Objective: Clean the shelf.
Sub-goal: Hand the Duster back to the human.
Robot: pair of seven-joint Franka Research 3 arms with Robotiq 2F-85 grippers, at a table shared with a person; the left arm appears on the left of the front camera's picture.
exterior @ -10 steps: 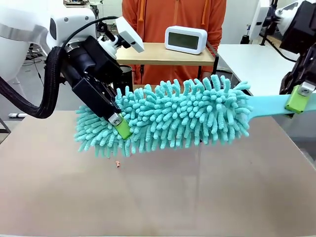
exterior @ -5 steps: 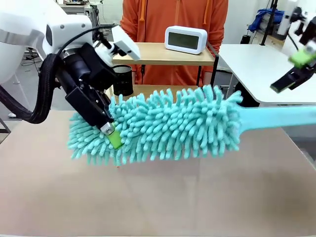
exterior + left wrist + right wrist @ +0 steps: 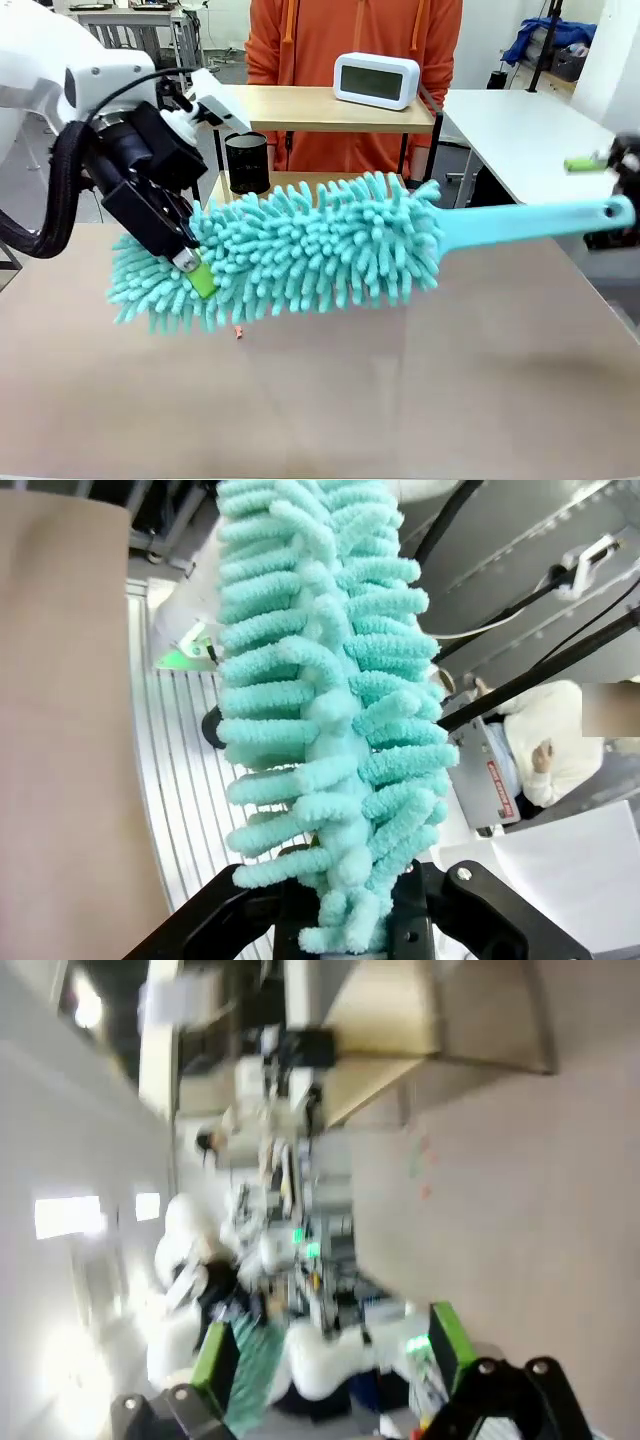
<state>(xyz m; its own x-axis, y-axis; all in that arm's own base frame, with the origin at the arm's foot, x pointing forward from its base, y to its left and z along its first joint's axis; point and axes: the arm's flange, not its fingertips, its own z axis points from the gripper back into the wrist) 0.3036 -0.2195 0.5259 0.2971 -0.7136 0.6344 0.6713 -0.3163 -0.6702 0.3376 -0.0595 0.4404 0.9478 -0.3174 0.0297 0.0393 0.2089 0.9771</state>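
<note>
A black cup (image 3: 247, 163) stands on the lower board of the shelf (image 3: 330, 110), at its left side; what is in it cannot be told. On the top board sits a white digital clock (image 3: 376, 79). The shelf stands at the far edge of the table (image 3: 400, 400), directly in front of a person in an orange hoodie (image 3: 350, 40).

The left gripper (image 3: 192, 272) is clamped on the fluffy head of a turquoise microfibre duster (image 3: 310, 250), near its left end, with one green pad (image 3: 203, 281) showing among the strands. In the left wrist view the strands (image 3: 330, 730) rise straight up from between the black fingers (image 3: 420, 920). The duster is held above the table, roughly level, its head in front of the shelf's lower tier. Its flat handle (image 3: 530, 220) runs out to the right.

The right gripper (image 3: 330, 1360) is spread wide, green pads (image 3: 215, 1365) well apart and nothing between them. In the front view it is a blurred shape at the right edge, just beside the handle's end; whether it touches it cannot be told.

A small pink scrap (image 3: 238, 332) lies on the table below the duster.
</note>
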